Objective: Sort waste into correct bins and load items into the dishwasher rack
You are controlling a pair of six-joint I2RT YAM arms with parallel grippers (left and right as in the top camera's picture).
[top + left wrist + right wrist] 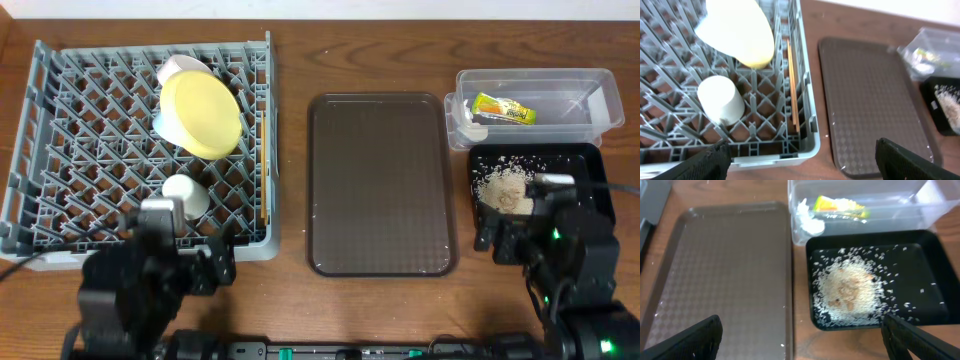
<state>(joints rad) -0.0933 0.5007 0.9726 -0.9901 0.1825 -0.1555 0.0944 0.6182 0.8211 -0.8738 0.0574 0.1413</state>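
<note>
Dishwasher rack [80,170] sits at the table's [290,50] left side, loaded. Main risk, as I judge it, is the stack inside: the yellow plate [203,113] leans tilted against the light blue bowl [160,125], with the white bowl [180,68] behind. A knock to the rack from the left arm could tip the plate flat or shift the bowls. The white cup [185,193] stands among the pegs near the front, closest to the left gripper [805,157], so a low pull-back could clip it. The chopsticks [792,90] lie flat along the rack's right wall; they are thin, so a jolt could drop them through the lattice. Left fingers [715,155] are spread wide with nothing between them, hovering over the rack's front corner. Moving out, the brown serving tray [380,180] sits bare beside the rack, with a few specks on it. Beyond that, the clear box [590,110] holds the wrapper [503,108], yellow-green and crinkled, plus a white crumpled bit I cannot identify. The black tray [580,165] sits in front of the box and just beside it. It holds the rice [503,185] in a loose heap with stray grains scattered around. The right gripper [802,340] hangs over that tray's near edge, fingers [695,335] spread wide and empty. Bumping the shallow tray would likely scatter grains onto the table. Sorting and loading look done to me.
</note>
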